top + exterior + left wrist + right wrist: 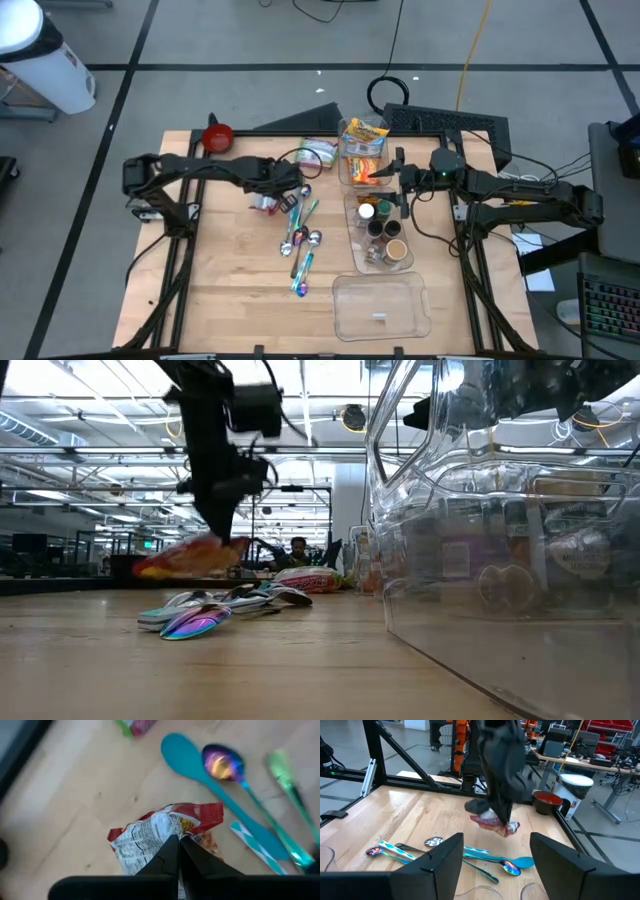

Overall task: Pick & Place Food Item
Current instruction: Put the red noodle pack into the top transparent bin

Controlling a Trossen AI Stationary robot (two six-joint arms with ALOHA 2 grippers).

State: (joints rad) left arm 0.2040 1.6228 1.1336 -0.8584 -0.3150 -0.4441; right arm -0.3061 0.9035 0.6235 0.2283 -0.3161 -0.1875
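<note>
My left gripper [272,192] is shut on a small red and white snack packet [160,832], lifted above the wooden table left of the spoons; it also shows in the low view [190,558] and the right wrist view [492,822]. My right gripper [495,857] is open and empty, over the clear bins [378,215] at the table's right. Another snack packet [318,152] lies flat on the table at the far middle. An orange food packet [362,140] sits in the far clear bin. My left gripper pinches the snack packet's crumpled upper edge [172,832] between its two shut fingers [167,855]. The fingers come from above, pointing down. The packet hangs below the fingers, clear of the table.
Several coloured spoons [302,235] lie in the table's middle, a teal one [200,765] nearest the packet. A red bowl [217,136] sits at the far left corner. A clear bin holds jars [383,235]; an empty clear tray [380,305] lies at the near right.
</note>
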